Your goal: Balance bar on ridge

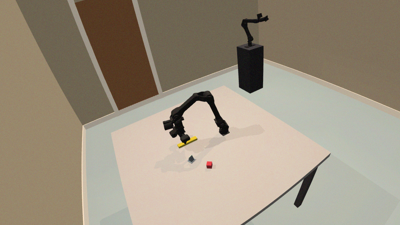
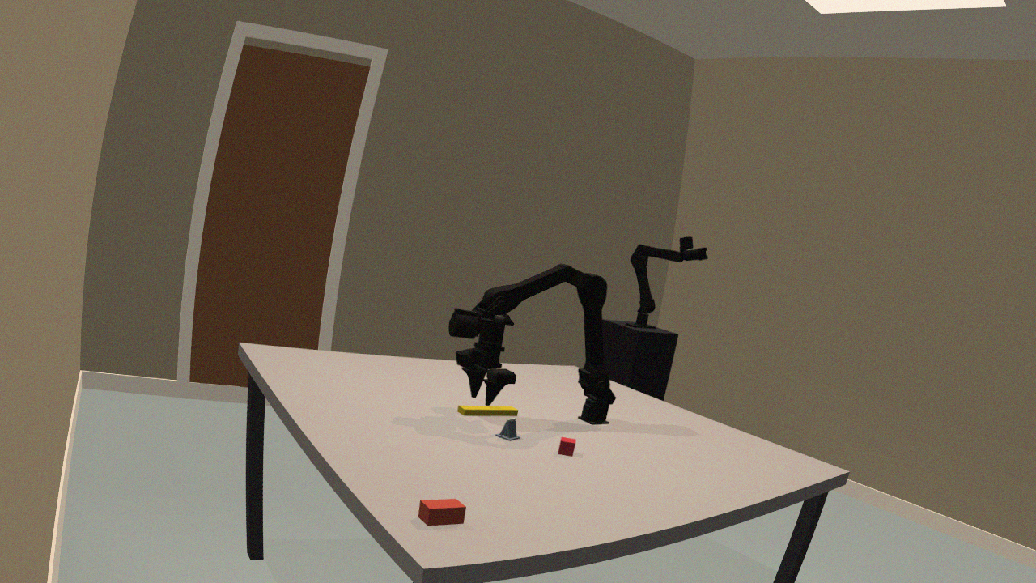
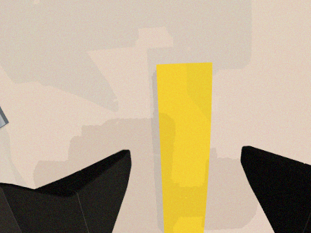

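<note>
The yellow bar (image 1: pixel 192 139) (image 2: pixel 489 411) (image 3: pixel 186 136) lies flat on the table, a little behind the ridge. The ridge (image 1: pixel 191 158) (image 2: pixel 510 429) is a small grey wedge on a square base; only a corner of its base (image 3: pixel 2 122) shows at the left edge of the wrist view. My gripper (image 2: pixel 481 401) (image 3: pixel 185 156) is open and empty, pointing down just above the bar. In the wrist view its fingers stand on either side of the bar's long sides, with a gap on both sides. In the top view the gripper hides part of the bar's middle.
A small red cube (image 1: pixel 209 165) (image 2: pixel 566 446) stands on the table (image 1: pixel 251 173) (image 2: pixel 651 492), to the right of the ridge. A larger red block (image 2: pixel 442 512) lies near the table's front left corner in the exterior view. A second arm (image 1: pixel 247 27) (image 2: pixel 644 278) stands on a black pedestal beyond the table.
</note>
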You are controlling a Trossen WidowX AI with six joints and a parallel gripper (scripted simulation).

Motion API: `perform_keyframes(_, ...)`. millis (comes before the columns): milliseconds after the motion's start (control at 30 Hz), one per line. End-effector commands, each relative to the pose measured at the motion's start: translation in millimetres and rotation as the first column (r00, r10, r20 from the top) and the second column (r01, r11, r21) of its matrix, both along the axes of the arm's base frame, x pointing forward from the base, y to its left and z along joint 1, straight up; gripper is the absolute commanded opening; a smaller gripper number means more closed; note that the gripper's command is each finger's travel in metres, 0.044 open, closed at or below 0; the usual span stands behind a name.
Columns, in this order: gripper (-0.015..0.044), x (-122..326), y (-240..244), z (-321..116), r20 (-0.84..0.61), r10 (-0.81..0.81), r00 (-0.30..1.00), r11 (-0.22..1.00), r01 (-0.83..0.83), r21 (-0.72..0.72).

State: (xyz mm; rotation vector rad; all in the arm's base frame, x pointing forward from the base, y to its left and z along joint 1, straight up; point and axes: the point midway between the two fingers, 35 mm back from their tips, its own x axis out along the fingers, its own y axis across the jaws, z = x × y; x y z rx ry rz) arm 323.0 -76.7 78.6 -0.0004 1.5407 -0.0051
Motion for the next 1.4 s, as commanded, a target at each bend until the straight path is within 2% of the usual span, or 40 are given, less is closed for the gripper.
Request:
perform_keyframes(0, 0.0315, 1, -1, -4, 0.002, -0.007, 1.0, 1.0, 0.007, -0.004)
perform_keyframes(533, 0.0315, 1, -1, -28, 0.002, -0.007, 1.0, 1.0, 0.007, -0.004)
perform_keyframes(1033, 0.0315, 1, -1, -28, 0.002, -0.007, 1.0, 1.0, 0.007, -0.004)
perform_keyframes(1267, 0.0131, 1, 0, -28, 0.002, 0.0, 1.0, 1.0, 0.0, -0.001)
perform_keyframes(1367, 0.0111, 1, 0, -28, 0.002, 0.0, 1.0, 1.0, 0.0, -0.001)
